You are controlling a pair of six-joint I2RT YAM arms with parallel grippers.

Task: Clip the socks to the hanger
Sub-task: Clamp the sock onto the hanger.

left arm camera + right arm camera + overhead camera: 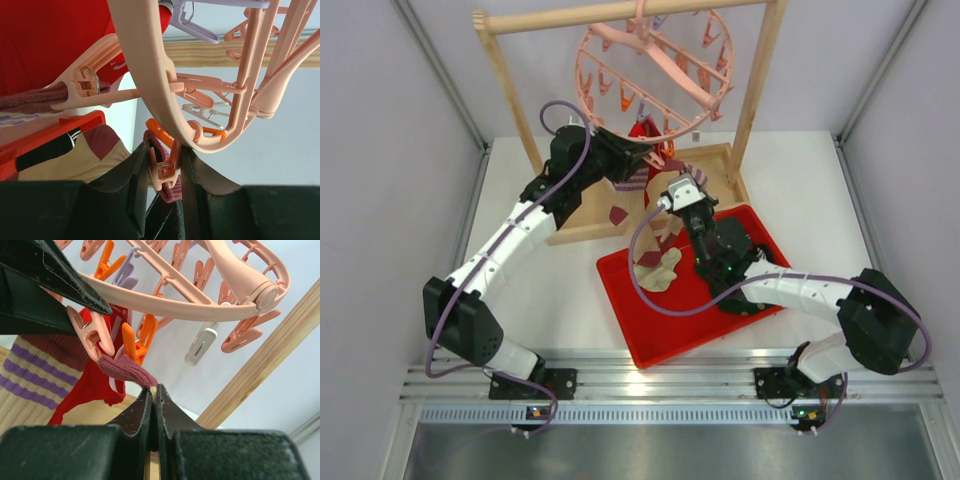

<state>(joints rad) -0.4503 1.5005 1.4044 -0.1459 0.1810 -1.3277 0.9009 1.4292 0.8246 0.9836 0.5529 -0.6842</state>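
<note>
The right pincer (155, 390) is pressed together on a thin fold of the tan sock (125, 371), just under its maroon cuff, which bunches directly above the fingertips. The left pincer (163, 160) is closed part-way on a pink peg (92, 337) of the hanger (175, 302), squeezing its sides. The cuff sits at the peg's mouth, just beside the left fingertips, and I cannot tell whether it is inside the jaws. I judge the sock light, limp and stretchy: it sags from any hold, so I grip close to the cuff, the thickest ribbed edge, where a peg should bite best. The peg looks stiff, sprung and free-hanging, so it is likely to swing if pushed. Beyond the right pincer, to its left, a red sock (95, 382) and a striped sock (30, 375) hang from the hanger.
</note>
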